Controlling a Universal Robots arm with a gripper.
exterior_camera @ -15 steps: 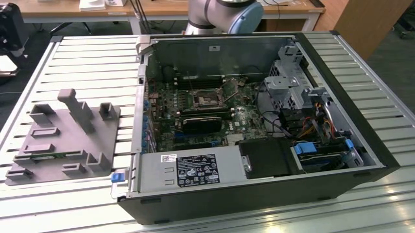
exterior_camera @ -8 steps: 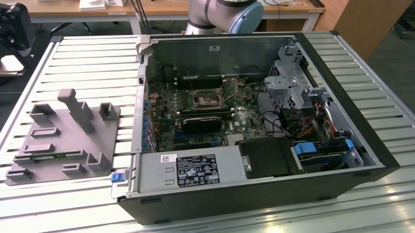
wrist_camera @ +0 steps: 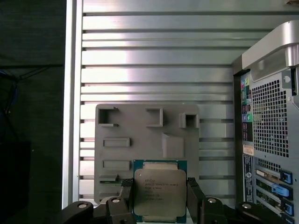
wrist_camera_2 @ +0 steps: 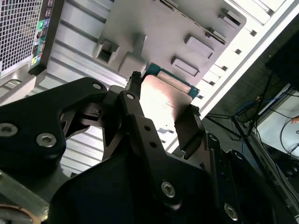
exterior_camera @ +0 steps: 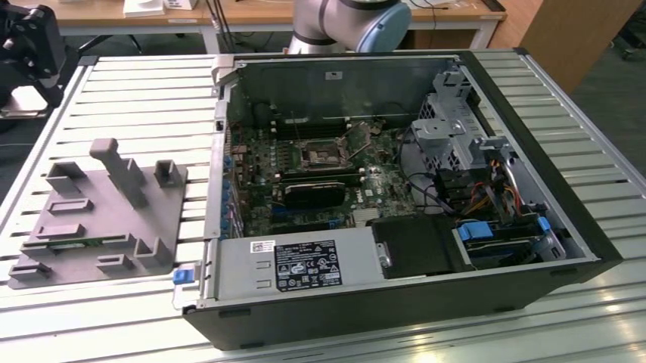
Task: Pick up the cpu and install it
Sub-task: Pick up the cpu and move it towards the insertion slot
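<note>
The tool (wrist_camera: 160,185) is clamping the cpu (wrist_camera: 160,198) by two opposite edges, holding it lifted above the grey holder (wrist_camera: 140,126). In the exterior view, this holder is lying on the slatted surface (exterior_camera: 121,106), at 9 o'clock from the open computer case (exterior_camera: 404,302).

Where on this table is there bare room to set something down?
Bare table slats lie between the grey fixture and the far edge, and past the computer case on the exterior view's right. Inside the case it is crowded.
</note>
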